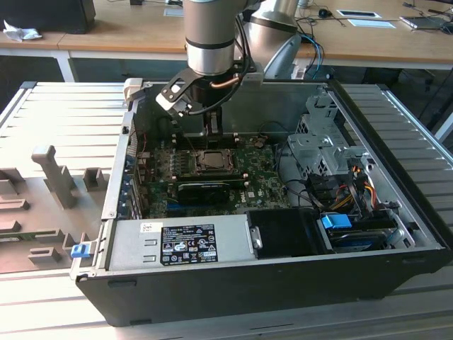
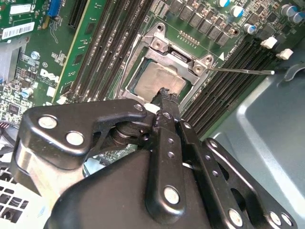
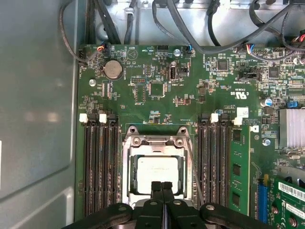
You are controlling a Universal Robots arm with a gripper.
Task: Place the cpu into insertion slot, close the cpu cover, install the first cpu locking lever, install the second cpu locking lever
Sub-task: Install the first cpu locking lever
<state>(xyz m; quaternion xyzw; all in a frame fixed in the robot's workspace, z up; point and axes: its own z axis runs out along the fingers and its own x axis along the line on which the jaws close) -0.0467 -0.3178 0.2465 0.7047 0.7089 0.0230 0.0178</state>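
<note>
We see the cpu (image 3: 155,174) lying flat in the insertion slot (image 3: 126,191), framed by the cpu cover (image 3: 156,149), which looks lowered. The gripper (image 3: 162,187), tips pressed together and empty, sits at the cover's edge. We judge chip and cover light, stiff, slick and delicate, best touched at their edges. Memory slots (image 3: 100,162) crowd both sides on the green board (image 3: 157,102), and a case wall (image 3: 38,95) stands near.

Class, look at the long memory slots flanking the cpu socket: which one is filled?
The outermost slot of the bank nearer the blue connector: it holds a green module with black chips; the others are empty, black.
</note>
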